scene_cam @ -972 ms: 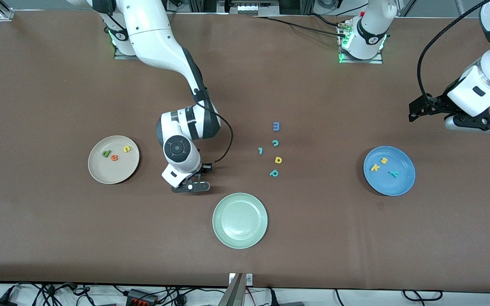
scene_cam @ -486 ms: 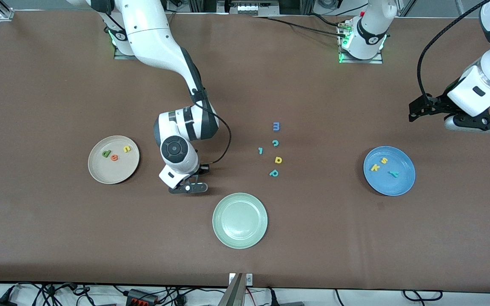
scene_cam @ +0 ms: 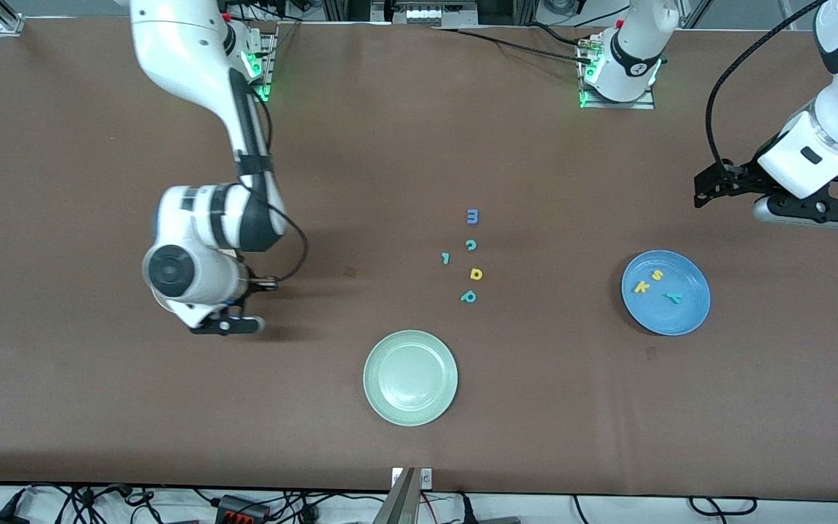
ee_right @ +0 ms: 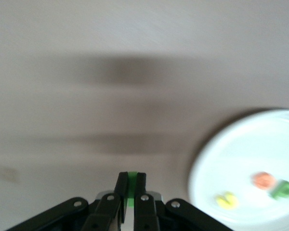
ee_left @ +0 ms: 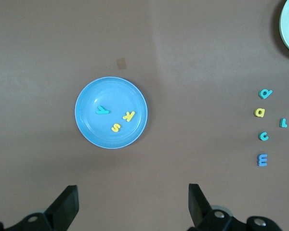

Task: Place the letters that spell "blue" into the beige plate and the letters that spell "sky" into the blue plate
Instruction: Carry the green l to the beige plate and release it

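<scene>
In the front view, the right arm [scene_cam: 193,247] hides the beige plate. The right wrist view shows that plate [ee_right: 216,159] blurred and cut off by the edge.

Sky letters [scene_cam: 656,284] lie in the blue plate [scene_cam: 688,320].

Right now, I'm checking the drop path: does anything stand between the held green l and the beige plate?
Nothing visible does. The right gripper, shut on the green l, has only bare table between it and the beige plate.
</scene>
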You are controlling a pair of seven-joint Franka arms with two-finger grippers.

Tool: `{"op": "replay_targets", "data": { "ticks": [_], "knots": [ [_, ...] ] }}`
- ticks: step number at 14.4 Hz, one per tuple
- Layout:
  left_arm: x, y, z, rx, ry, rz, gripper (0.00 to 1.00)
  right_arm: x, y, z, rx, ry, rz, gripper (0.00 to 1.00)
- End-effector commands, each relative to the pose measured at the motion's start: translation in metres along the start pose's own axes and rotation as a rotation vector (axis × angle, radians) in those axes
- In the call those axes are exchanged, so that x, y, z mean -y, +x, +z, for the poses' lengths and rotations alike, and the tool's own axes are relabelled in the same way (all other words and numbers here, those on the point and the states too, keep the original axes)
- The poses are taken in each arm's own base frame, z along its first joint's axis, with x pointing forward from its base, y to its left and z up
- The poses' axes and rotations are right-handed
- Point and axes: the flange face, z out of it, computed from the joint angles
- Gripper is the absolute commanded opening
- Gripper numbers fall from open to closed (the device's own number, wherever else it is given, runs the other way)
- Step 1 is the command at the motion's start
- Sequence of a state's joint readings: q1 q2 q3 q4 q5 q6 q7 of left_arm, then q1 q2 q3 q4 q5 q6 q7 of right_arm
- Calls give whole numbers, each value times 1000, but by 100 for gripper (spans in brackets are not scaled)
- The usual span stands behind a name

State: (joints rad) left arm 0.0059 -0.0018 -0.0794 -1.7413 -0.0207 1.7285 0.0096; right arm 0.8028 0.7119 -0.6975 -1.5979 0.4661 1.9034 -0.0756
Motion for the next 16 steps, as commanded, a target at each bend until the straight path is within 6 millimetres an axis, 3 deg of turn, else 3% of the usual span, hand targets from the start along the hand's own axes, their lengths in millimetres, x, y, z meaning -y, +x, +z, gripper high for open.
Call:
{"op": "replay_targets", "data": {
  "ticks": [1, 4, 6, 10, 11, 12, 13, 14, 16],
  "knots": [
    [0, 2, -5, 8, 14, 8, 100, -57, -38, 13, 59, 46, -65, 0],
    [0, 2, -5, 8, 14, 7, 100, -100, -42, 33, 63, 40, -77, 0],
    [0, 2, -4, 9, 14, 7, 100, -118, -38, 46, 45, 26, -100, 0],
    [0, 2, -4, 8, 13, 8, 100, -117, -32, 58, 19, 12, -92, 1],
    [0, 2, -5, 8, 14, 8, 100, -114, -31, 61, 12, 16, -87, 7],
    [2, 2, -5, 8, 14, 7, 100, -111, -29, 62, 7, 19, -88, 33],
    [2, 2, -5, 8, 13, 7, 100, -108, -28, 61, 2, 30, -82, 93],
    [2, 2, -5, 6, 14, 5, 100, -111, -28, 59, 5, 38, -74, 100],
    [2, 2, -5, 8, 14, 5, 100, -110, -27, 54, 0, 40, -63, 100]
  ]
}}
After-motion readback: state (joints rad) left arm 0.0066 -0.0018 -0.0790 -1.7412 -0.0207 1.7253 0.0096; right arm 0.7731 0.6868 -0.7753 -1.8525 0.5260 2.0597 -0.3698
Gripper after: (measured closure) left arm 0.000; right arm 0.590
